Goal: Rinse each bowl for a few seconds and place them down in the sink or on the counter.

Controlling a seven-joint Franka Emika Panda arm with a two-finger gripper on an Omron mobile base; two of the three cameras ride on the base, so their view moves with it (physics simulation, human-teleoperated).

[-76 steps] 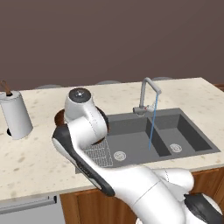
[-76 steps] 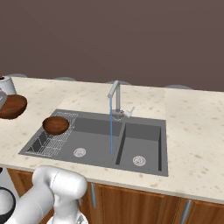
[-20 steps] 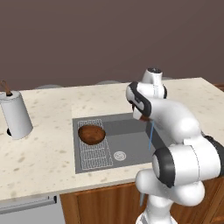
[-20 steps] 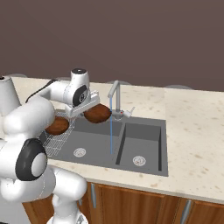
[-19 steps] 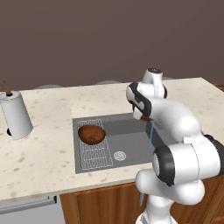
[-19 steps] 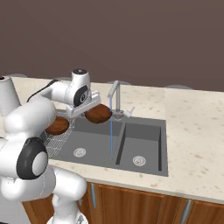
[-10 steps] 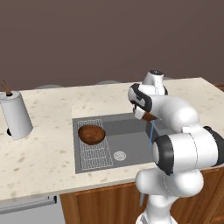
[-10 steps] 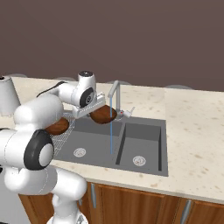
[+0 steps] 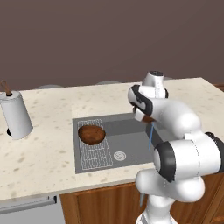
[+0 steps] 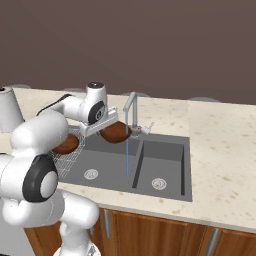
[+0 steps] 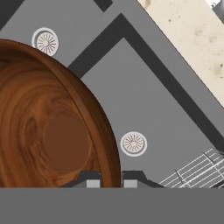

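The white arm reaches forward over the sink (image 10: pixel 165 150), its forearm running toward two o'clock in the right base view. The gripper (image 10: pixel 102 125) sits low at the wrist, tilted toward four o'clock. In the hand view its two dark fingertips (image 11: pixel 93 179) pinch the rim of a bowl (image 11: pixel 48 127) at six o'clock.
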